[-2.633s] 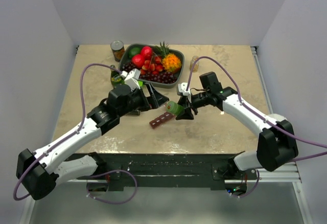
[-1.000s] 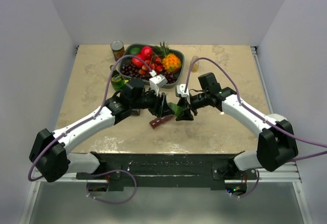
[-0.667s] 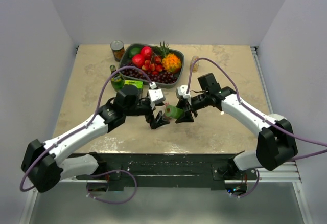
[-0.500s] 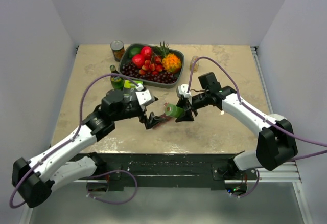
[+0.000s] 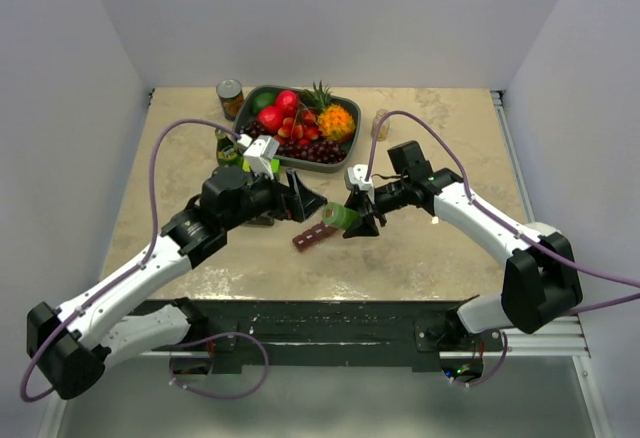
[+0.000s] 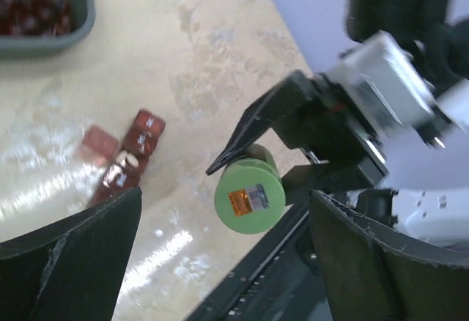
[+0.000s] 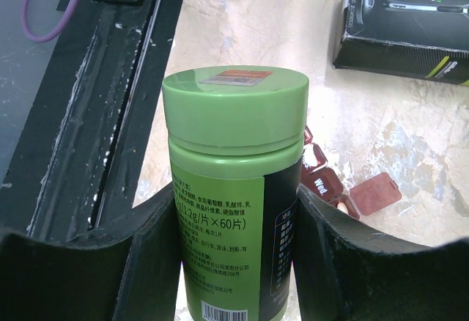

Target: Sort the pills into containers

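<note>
Evidently the cap had not come off: the right pincer (image 5: 355,221) was pinching the green pill bottle (image 7: 234,189) around its body, with the green lid (image 7: 234,105) seated on top and the bottle held tilted well above the bench (image 5: 420,248). The containers (image 6: 123,161), a maroon strip of small compartments, lay flat on the bench just beside and below the bottle, with one lid (image 7: 374,193) flipped open. The left pincer (image 5: 308,198) hung spread and empty, apart from the bottle and close to the black-and-green box (image 7: 407,24). The main risk seemed to be the unscrewing: a twist on the lid could turn the smooth bottle inside the right pincer's grip instead of loosening the cap, or drag it free. Once the bottle was open, tipping it too steeply would likely send pills past the narrow compartments and across the bench, and a low pass by either arm could nudge the light strip askew. Compared with half a second earlier, the left pincer had turned a little, while the right arm and bottle had barely shifted.
</note>
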Tool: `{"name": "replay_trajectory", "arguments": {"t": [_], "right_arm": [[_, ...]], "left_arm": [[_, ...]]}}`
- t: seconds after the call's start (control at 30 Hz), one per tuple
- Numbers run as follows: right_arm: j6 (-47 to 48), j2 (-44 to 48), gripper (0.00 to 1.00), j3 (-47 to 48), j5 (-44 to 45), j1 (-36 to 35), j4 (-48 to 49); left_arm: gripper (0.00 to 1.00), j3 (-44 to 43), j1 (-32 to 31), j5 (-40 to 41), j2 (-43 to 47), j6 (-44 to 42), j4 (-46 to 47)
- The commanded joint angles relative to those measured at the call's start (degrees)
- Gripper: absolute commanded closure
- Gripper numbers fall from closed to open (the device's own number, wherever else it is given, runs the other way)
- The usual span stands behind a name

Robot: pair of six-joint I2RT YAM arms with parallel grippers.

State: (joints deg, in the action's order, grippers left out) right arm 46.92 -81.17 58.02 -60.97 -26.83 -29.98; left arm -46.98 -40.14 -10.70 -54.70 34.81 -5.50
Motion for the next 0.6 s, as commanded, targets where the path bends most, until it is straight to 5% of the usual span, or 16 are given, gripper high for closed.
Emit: {"name": "replay_trajectory", "arguments": {"t": [0.0,0.57], "right_arm": [[-1.21,0.57,1.00,1.75,-0.11,0.11,2.99],[-1.56,0.22,1.00,1.57,0.06,0.20,3.35]], "left_arm": [[0.01,-7.41,-0.64,8.14,-5.05,20.02,-8.99],[0.19,-7.16,-4.16,7.19,-10.52,24.87,-4.44]]}}
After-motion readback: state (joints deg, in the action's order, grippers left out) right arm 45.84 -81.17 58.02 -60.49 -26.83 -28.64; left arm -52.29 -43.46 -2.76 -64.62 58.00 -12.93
